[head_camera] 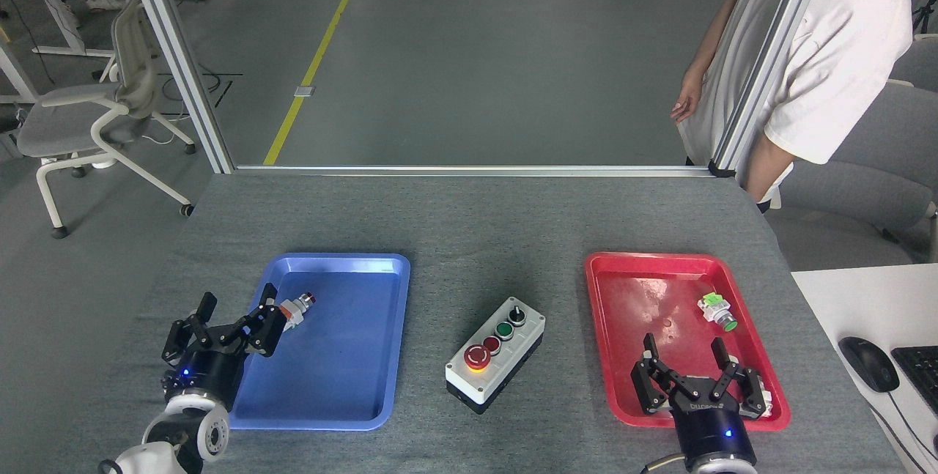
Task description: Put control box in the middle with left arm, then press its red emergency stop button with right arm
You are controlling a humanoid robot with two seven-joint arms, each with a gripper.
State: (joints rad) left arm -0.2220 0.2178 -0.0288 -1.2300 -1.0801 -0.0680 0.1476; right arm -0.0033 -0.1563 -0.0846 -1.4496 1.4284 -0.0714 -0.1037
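Grey woven fabric is covering the table, and over its near-left corner the left gripper (229,321) is hovering with fingers spread and empty at the blue tray (333,415)'s edge, its fingertips overlapping the small white-orange switch part (293,309), though whether they are touching it is hard to tell. Across the table the right gripper (695,375) is hanging spread and empty over the red tray (608,269). Between the trays the control box (496,353) is lying askew, red emergency stop button (476,357) nearest; it is looking rigid, smooth-sided and probably fairly light, so pinching across its short grey walls, clear of the controls, seems safest.
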